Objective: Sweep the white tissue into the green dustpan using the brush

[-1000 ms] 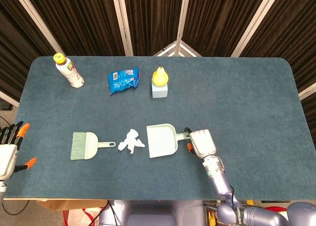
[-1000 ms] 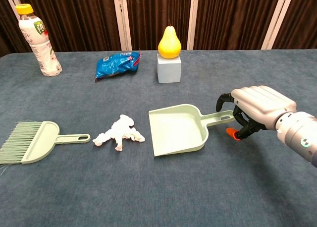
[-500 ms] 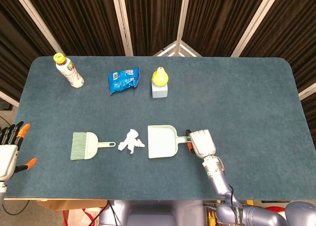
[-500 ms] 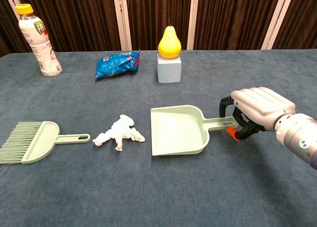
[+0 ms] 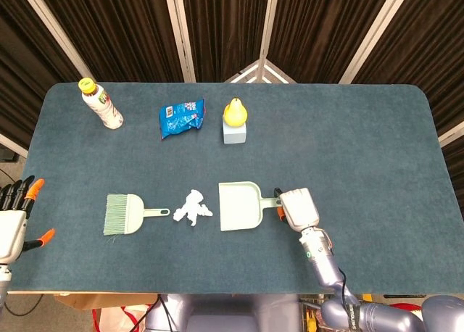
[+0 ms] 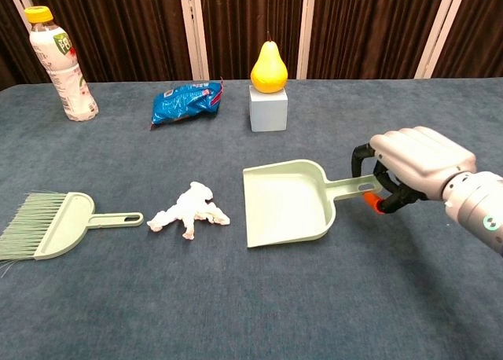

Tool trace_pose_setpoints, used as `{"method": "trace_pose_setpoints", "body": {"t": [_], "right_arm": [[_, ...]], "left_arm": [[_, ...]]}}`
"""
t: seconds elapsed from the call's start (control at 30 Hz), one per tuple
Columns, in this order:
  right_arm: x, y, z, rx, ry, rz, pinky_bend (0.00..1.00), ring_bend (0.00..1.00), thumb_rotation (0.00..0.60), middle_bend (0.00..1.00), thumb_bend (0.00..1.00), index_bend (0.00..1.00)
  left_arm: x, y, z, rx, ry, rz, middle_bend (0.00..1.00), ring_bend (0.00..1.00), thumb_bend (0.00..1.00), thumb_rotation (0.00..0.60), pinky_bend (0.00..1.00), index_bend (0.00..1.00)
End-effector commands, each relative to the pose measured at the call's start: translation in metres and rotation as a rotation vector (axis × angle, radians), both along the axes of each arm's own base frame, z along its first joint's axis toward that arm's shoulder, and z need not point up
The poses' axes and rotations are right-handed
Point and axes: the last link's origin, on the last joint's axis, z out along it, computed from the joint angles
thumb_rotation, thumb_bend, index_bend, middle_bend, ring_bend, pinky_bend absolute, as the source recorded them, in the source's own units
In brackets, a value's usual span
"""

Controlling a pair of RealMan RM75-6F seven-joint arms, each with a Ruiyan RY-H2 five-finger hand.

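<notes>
The right hand [image 6: 416, 165], its pale shell hiding most of its dark fingers, curls around the handle of the green dustpan [image 6: 287, 203] on the felt-like blue desk [image 6: 251, 297]. The crumpled white tissue [image 6: 189, 211] lies just left of the pan's mouth, with the bristled brush [image 6: 51, 225] beyond. The left hand [image 5: 14, 216], cropped at the head view's edge, hangs empty with fingers apart.

Staged lab test booth: dark pleated curtains [image 5: 225, 27] with white posts behind felt-covered table [image 5: 362, 143].
</notes>
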Motion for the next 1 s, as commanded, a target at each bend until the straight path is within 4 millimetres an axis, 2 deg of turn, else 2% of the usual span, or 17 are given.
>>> {"method": "trace_pose_setpoints", "body": {"t": [0.03, 0.07, 0.2, 0.33, 0.4, 0.5, 0.6, 0.77, 1.0], "right_arm": [[-0.003, -0.003, 0.005, -0.009, 0.018, -0.001, 0.81, 0.84, 0.6, 0.84, 0.47, 0.61], [-0.004, -0.003, 0.006, -0.012, 0.026, 0.0, 0.81, 0.84, 0.6, 0.84, 0.47, 0.61], [-0.005, -0.005, 0.009, -0.025, 0.045, 0.002, 0.81, 0.84, 0.6, 0.84, 0.47, 0.61], [-0.005, -0.008, 0.013, -0.042, 0.058, 0.003, 0.81, 0.84, 0.6, 0.84, 0.47, 0.61], [-0.004, -0.008, 0.014, -0.047, 0.063, 0.005, 0.81, 0.84, 0.6, 0.84, 0.47, 0.61], [-0.004, -0.009, 0.015, -0.05, 0.075, 0.008, 0.81, 0.84, 0.6, 0.84, 0.47, 0.61], [-0.004, -0.007, 0.016, -0.051, 0.085, 0.01, 0.81, 0.84, 0.6, 0.84, 0.47, 0.61], [-0.004, -0.006, 0.015, -0.049, 0.093, 0.007, 0.81, 0.84, 0.6, 0.84, 0.47, 0.61], [-0.005, -0.005, 0.014, -0.049, 0.1, 0.004, 0.81, 0.84, 0.6, 0.84, 0.47, 0.61]], "left_arm": [[0.009, 0.013, 0.003, 0.035, 0.043, -0.031, 0.09, 0.13, 0.07, 0.6, 0.25, 0.05], [0.012, 0.018, 0.004, 0.044, 0.055, -0.039, 0.12, 0.17, 0.08, 0.6, 0.28, 0.07], [0.023, 0.041, 0.003, 0.054, 0.111, -0.044, 0.36, 0.41, 0.17, 0.6, 0.47, 0.23], [0.035, 0.062, 0.0, 0.045, 0.122, -0.05, 0.55, 0.57, 0.25, 0.6, 0.63, 0.33], [0.039, 0.073, -0.004, 0.03, 0.114, -0.039, 0.69, 0.7, 0.3, 0.6, 0.74, 0.39], [0.045, 0.084, -0.011, 0.003, 0.093, -0.012, 0.87, 0.86, 0.32, 0.6, 0.88, 0.44], [0.051, 0.095, -0.023, -0.046, 0.048, 0.028, 0.97, 0.96, 0.32, 0.6, 0.97, 0.47], [0.063, 0.104, -0.048, -0.145, -0.044, 0.109, 1.0, 1.0, 0.32, 0.6, 1.0, 0.47], [0.081, 0.113, -0.08, -0.217, -0.046, 0.136, 1.0, 1.0, 0.35, 0.6, 1.0, 0.46]]}}
